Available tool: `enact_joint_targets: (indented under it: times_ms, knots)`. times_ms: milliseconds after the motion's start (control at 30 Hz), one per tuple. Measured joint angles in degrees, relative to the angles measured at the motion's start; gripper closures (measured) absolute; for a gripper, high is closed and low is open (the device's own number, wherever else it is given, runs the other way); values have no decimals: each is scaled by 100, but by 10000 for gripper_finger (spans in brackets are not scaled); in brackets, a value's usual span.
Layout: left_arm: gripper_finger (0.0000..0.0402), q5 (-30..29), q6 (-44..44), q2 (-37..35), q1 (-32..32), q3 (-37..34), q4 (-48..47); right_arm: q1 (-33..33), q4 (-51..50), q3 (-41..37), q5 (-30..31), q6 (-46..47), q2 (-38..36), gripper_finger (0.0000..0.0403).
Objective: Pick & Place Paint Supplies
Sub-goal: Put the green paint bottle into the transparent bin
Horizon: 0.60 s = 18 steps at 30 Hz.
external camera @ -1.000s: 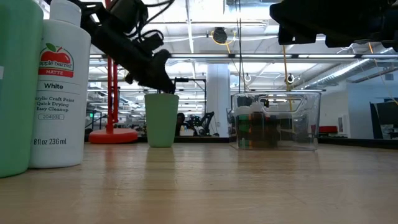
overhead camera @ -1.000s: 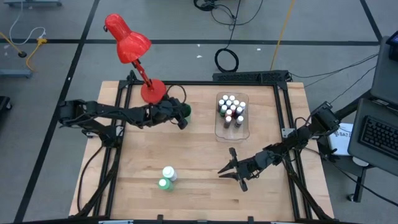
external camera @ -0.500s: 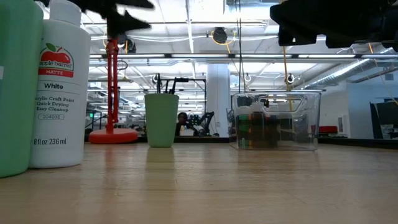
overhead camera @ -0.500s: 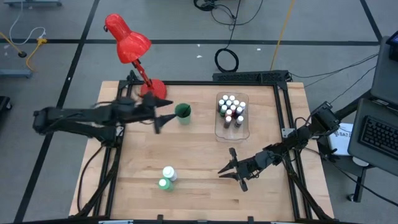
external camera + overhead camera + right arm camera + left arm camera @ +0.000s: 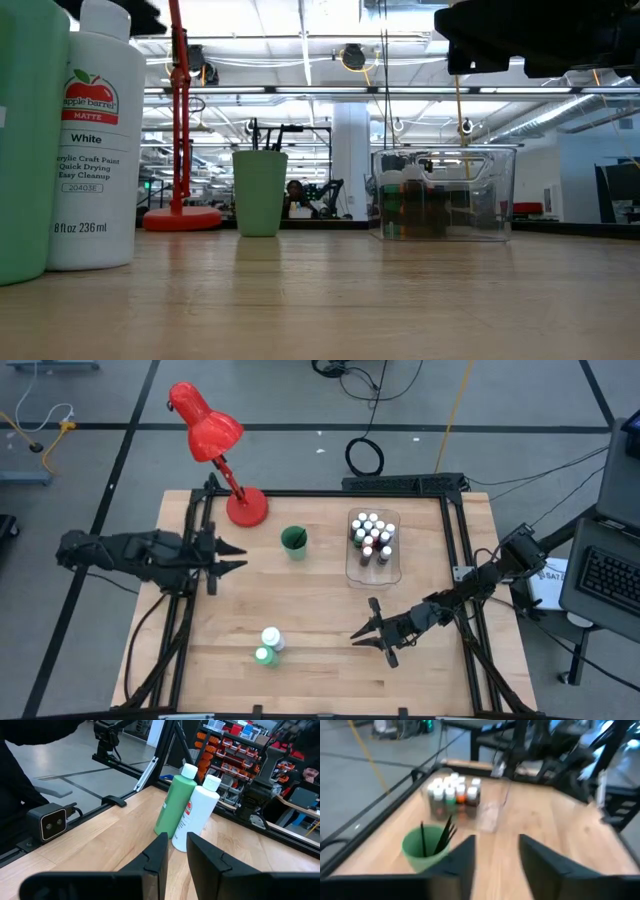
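1. Right gripper [image 5: 365,632] hangs over the near right part of the wooden table [image 5: 320,610]; its two fingers stand a little apart with bare wood in the gap, and nothing is held between them.
2. Two bigger paint bottles stand upright and touching near the table's front edge, left of centre: the green bottle [image 5: 263,655] nearest the edge and the white bottle [image 5: 271,638] just behind it. The right wrist view looks straight at this pair, the green bottle [image 5: 175,806] beside the white bottle [image 5: 198,815].
3. Left gripper [image 5: 232,556] sits over the table's left edge, at mid-depth, pointing in toward the centre. Its fingers are parted and empty, well apart from every supply.
4. Farther back, the green cup [image 5: 294,541] stands upright with thin dark-handled brushes [image 5: 440,834] leaning inside it, their tips rising above the rim.
5. To the cup's right, the clear plastic tray [image 5: 374,568] holds the tiny white-capped paint bottles [image 5: 370,532], clustered in its far half; the near half is bare.
6. At the far left corner, the red desk lamp [image 5: 215,445] rests its round base on the table.
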Motion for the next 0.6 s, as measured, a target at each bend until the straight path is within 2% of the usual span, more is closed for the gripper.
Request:
enact_joint_targets:
  times_ms: [133, 200, 400, 600]
  knots:
    - [351, -144, 132, -87, -233, -510, 602, 0, 1, 0, 2, 0, 0, 339]
    - [387, -148, 279, -91, -318, -738, 1071, 0, -2, 0, 2, 0, 0, 339]
    - [382, -153, 309, -74, -507, -1509, 2375, 0, -6, 0, 2, 0, 0, 339]
    - [398, -153, 305, -74, -797, -2261, 3425, 0, -30, 0, 2, 105, 0, 339]
